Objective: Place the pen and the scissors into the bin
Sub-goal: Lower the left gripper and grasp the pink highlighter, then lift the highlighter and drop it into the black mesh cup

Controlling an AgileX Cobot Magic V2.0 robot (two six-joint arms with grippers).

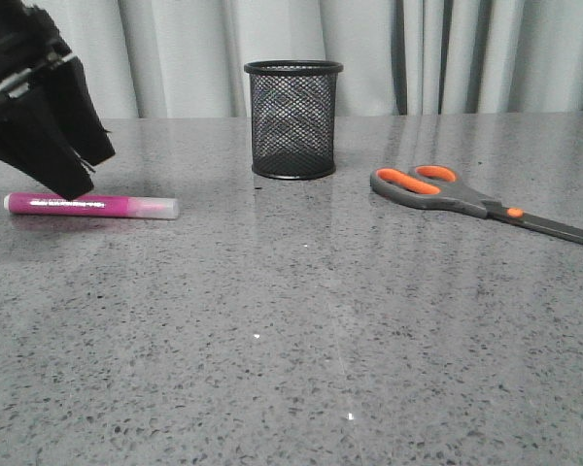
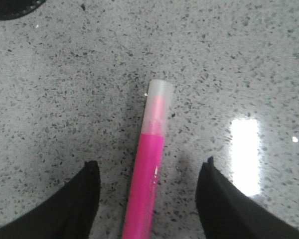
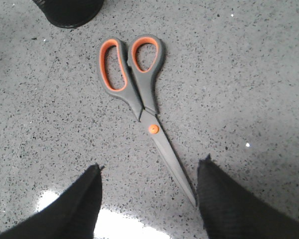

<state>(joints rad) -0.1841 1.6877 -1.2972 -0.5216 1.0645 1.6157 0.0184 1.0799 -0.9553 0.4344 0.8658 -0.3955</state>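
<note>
The magenta pen [image 1: 87,205] lies flat on the table at the left, its clear cap pointing right toward the bin. My left gripper [image 1: 83,183] hangs just over its barrel. In the left wrist view the pen [image 2: 150,149] runs between the open fingers [image 2: 87,189], which stand apart from it on both sides. The scissors [image 1: 447,189] lie flat at the right, handles toward the black mesh bin [image 1: 293,118]. My right gripper [image 3: 152,163] is open over the blade end of the scissors [image 3: 139,84]. The blade tip lies close to one finger [image 3: 214,194].
The bin stands upright at the back centre of the grey speckled table [image 1: 291,330], before a pale curtain [image 1: 175,49]. Its base shows at the edge of both wrist views [image 2: 12,7] [image 3: 70,12]. The right arm is outside the front view.
</note>
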